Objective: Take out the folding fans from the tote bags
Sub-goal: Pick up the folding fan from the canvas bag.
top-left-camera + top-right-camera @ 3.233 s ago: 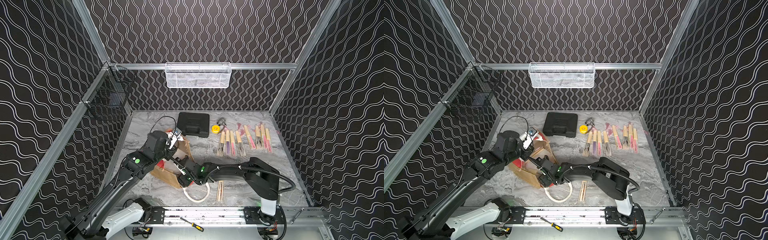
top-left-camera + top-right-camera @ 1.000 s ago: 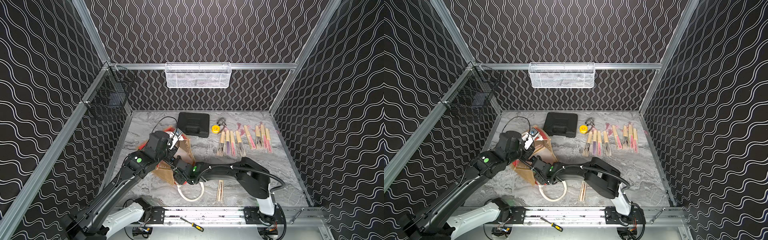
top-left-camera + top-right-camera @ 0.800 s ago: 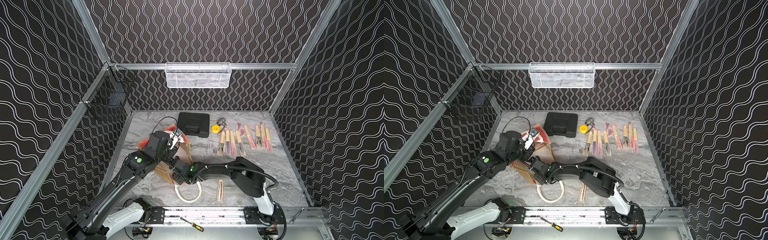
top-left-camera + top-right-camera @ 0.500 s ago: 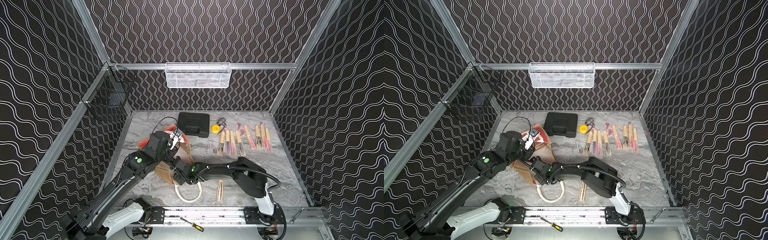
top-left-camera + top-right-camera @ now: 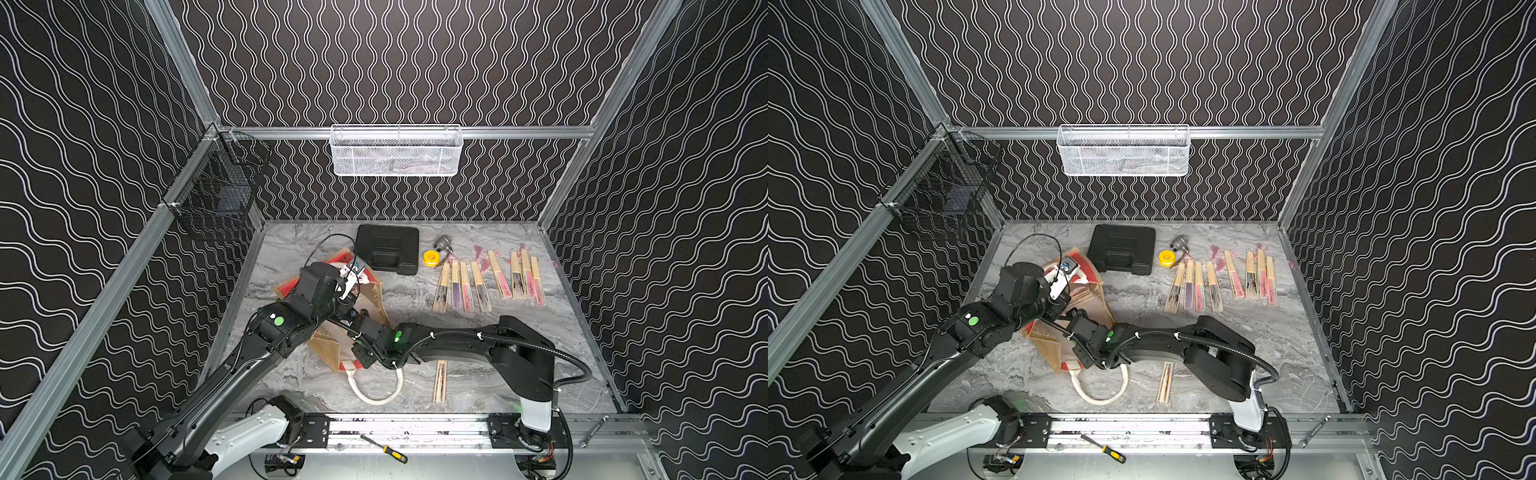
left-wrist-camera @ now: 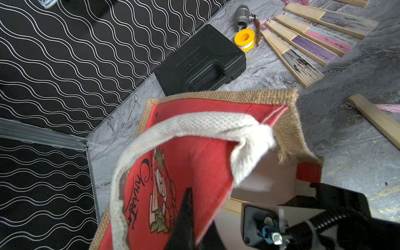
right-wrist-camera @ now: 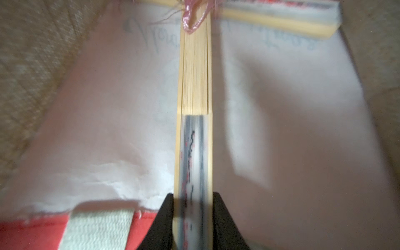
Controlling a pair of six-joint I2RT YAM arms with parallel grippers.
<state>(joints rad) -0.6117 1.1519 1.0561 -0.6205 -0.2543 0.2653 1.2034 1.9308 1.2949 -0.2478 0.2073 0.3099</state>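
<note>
Broadly, the tabletop (image 5: 415, 299) is walled on three sides. Its barest stretches are the strip between the bag (image 5: 326, 351) and the row of fans (image 5: 480, 286), and the right front corner. The bag lies tipped over close to the left wall, mouth toward the front, with one handle (image 5: 376, 401) looped flat on the tabletop. The left arm (image 5: 249, 365) comes over it from the left front, and the right arm (image 5: 453, 345) stretches low across the front into its mouth. The case (image 5: 387, 248) sits just behind the bag by the back wall. The row lies to the case's right, its last fan near the right edge. A stray fan (image 5: 439, 380) lies just in front of the right forearm. Both top views hide the grips. The left wrist view shows the left fingers (image 6: 187, 216) pressed together on the bag's red printed wall, a second handle (image 6: 194, 125) arching above. The right wrist view shows the right fingers (image 7: 164, 223) inside on the white lining (image 7: 108, 108), pinching one fan (image 7: 194, 86) by its pleated end. A second fan (image 7: 259, 19) lies crosswise beyond it. A tape roll (image 5: 431, 257) and a valve (image 5: 444, 242) sit between case and row, and a screwdriver (image 5: 384, 444) lies on the front rail.
</note>
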